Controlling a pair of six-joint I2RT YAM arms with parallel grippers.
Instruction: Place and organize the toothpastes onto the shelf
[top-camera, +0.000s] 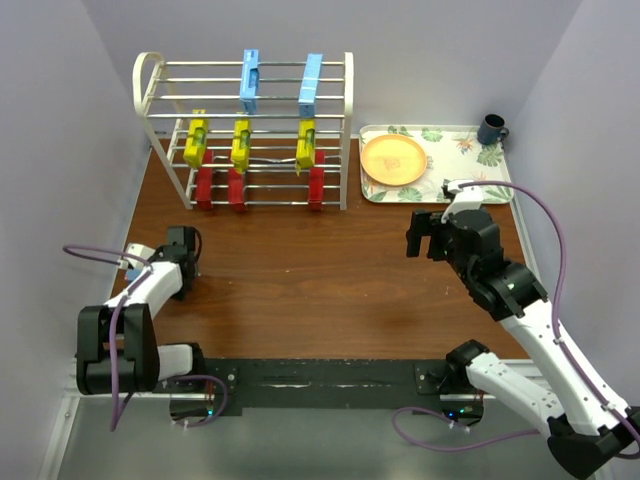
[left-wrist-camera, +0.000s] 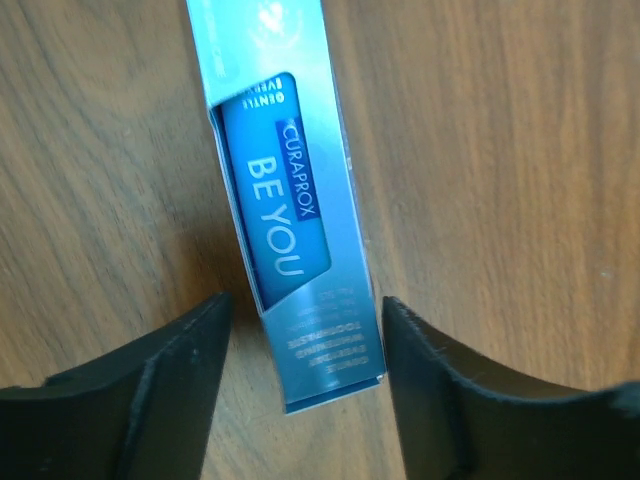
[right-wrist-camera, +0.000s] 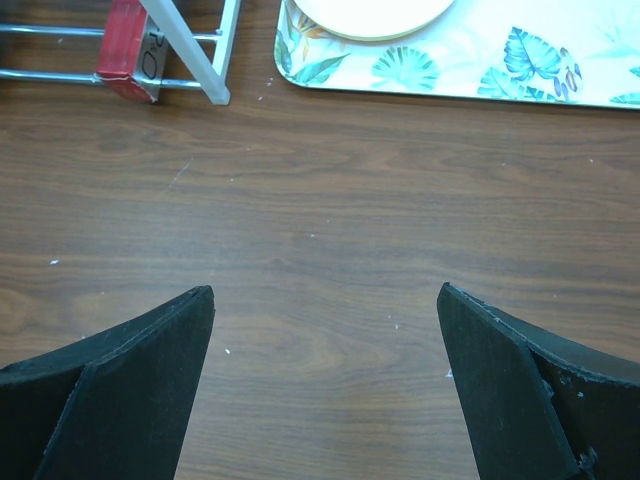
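Since the table (top-camera: 320, 270) has one blue carton (left-wrist-camera: 285, 200) lying loose, and the shelf (top-camera: 347, 120) far ahead holds eight others with a top slot free, the left gripper (left-wrist-camera: 305, 330) straddles its near end for a crosswise grab. Fingers part spread, slack one side, not pinching. Right gripper (right-wrist-camera: 325, 300) wide apart, empty.

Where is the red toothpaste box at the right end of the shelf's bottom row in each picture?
Top external: the red toothpaste box is on the lowest tier of the shelf, at its right end, above the picture's middle.
Left wrist: not in it.
Right wrist: top left corner, beside the shelf's white leg.
Shared landmark: the leafy tray, to the box's right in both views.
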